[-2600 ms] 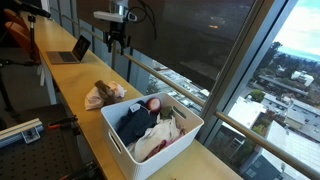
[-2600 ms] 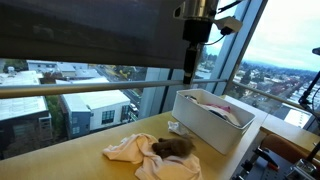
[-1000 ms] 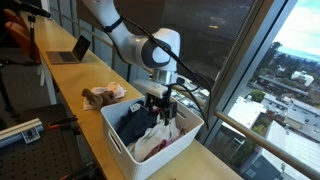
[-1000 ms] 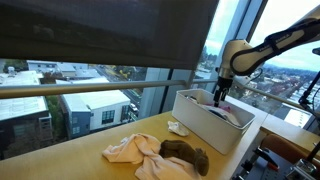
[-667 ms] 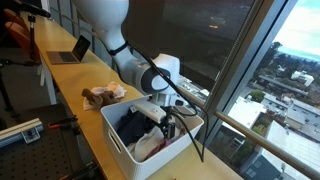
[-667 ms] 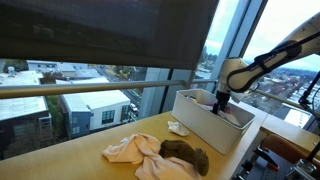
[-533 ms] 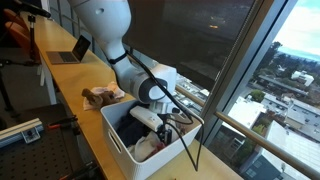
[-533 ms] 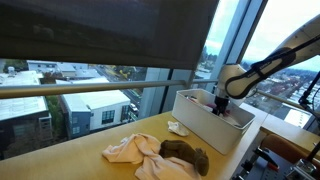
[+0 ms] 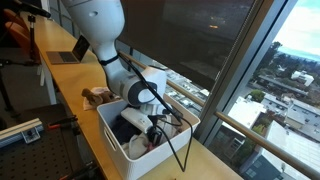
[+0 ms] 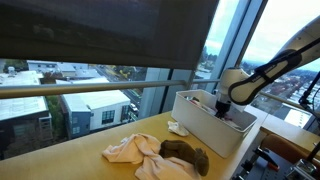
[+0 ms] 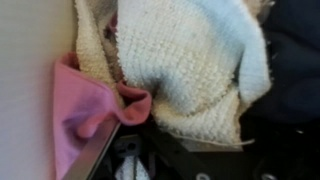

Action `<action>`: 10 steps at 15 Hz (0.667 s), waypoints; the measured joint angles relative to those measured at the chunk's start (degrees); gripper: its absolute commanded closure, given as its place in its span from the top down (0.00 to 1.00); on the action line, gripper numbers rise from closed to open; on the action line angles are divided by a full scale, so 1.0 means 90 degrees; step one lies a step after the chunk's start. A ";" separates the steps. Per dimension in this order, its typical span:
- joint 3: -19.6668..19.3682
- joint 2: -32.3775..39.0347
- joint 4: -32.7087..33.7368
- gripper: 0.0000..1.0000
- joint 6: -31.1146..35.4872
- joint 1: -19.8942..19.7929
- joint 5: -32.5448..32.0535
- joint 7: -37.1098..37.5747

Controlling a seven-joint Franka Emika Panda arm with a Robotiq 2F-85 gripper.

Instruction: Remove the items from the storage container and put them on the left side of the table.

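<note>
The end effector (image 9: 157, 123) is hanging low inside the bin (image 9: 113, 140); whether it is gripping anything cannot be told. A white knit cloth (image 11: 180, 60) and a pink cloth (image 11: 85, 105) are lying just beneath it. Other cloths (image 10: 160, 152) are resting on the desk (image 10: 70, 165) beside the bin.

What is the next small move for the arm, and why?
Probably close the gripper on the white knitted cloth and lift it straight up. The gripper is low inside the white bin, and the wrist view shows that cloth close in front of it, beside a pink cloth.
</note>
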 measured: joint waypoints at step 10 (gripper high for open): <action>0.0156 -0.3120 -0.1911 0.05 -0.0586 0.0176 0.0296 -0.0168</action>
